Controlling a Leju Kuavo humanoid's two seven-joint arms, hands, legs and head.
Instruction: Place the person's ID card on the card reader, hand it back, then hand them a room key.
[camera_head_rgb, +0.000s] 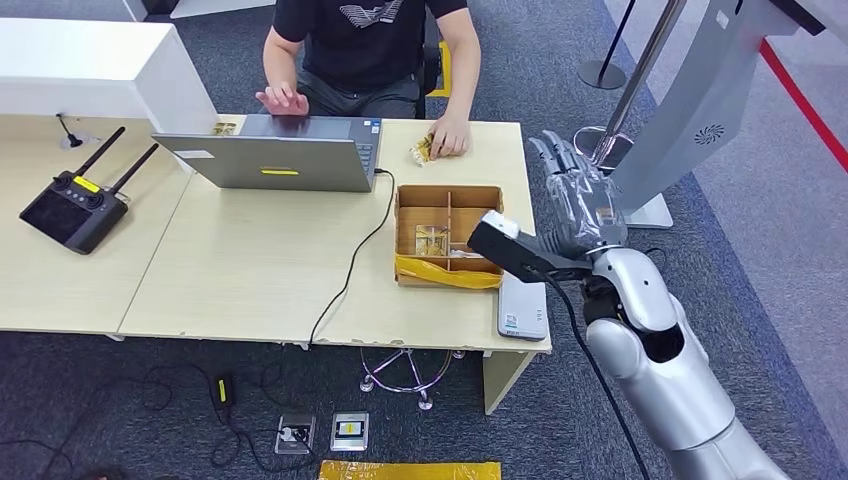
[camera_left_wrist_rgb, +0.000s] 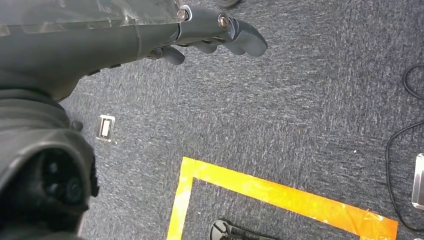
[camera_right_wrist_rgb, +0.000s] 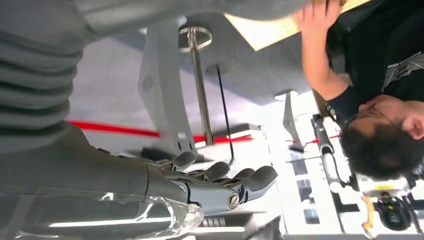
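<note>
Your right hand (camera_head_rgb: 578, 200) hangs raised off the worktop's right edge, fingers (camera_right_wrist_rgb: 250, 177) spread a little and holding nothing. The left hand (camera_left_wrist_rgb: 210, 30) hangs over the carpet, its fingers loosely extended and holding nothing.

The ID card is hard to make out: the person's hand (camera_head_rgb: 450, 138) rests at the far right corner of the worktop (camera_head_rgb: 250, 270) on something small and yellowish (camera_head_rgb: 421, 150), and you cannot tell whether that is the card.

The risks, as I judge them: reach for the wrong thing, since the card is unconfirmed; brush the person's hand on the way in; or clip the open cardboard box (camera_head_rgb: 447, 236), which lies between your hand and that corner. The grey card reader (camera_head_rgb: 522, 308) lies flat at the near right corner, so a hard press should not tip it.

Count: one laptop (camera_head_rgb: 275, 152), one black controller (camera_head_rgb: 75, 205), one box, one reader, one person.
</note>
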